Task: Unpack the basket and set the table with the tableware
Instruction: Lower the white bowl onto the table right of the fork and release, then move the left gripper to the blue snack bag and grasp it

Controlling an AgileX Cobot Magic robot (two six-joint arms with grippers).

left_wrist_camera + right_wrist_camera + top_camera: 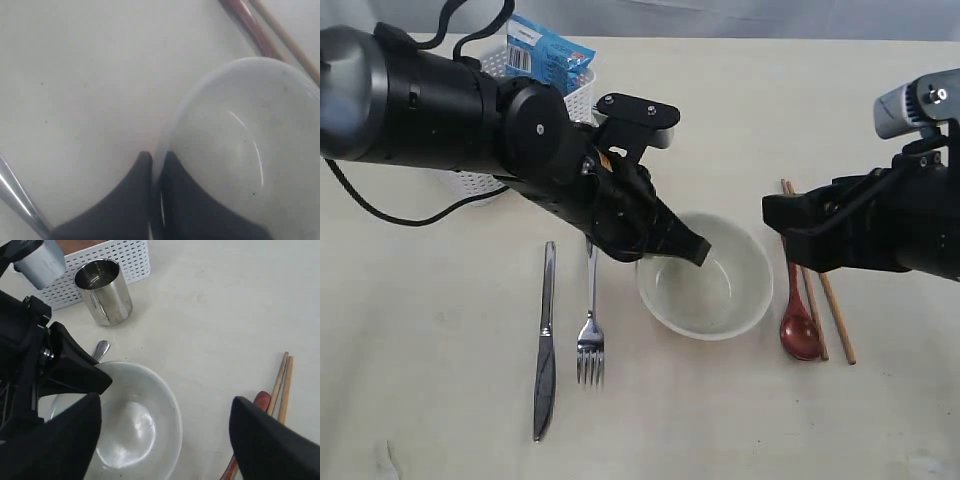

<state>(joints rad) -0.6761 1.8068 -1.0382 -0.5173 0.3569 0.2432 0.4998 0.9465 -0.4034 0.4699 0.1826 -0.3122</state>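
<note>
The cream bowl (715,295) rests on the table (440,400) at the centre. My left gripper (692,250) is shut on its far-left rim, one finger inside the wall and one outside; the left wrist view shows the jaws (156,157) pinching the bowl (240,150). My right gripper (782,225) hangs open just right of the bowl, above the dark red spoon (798,320) and chopsticks (820,290). In the right wrist view the right gripper (165,401) holds nothing. A knife (545,340) and fork (590,320) lie left of the bowl.
The white basket (582,100) stands at the back left, holding a blue snack packet (548,50). A steel cup (104,292) stands upright beside the basket (100,265); the left arm hides it in the exterior view.
</note>
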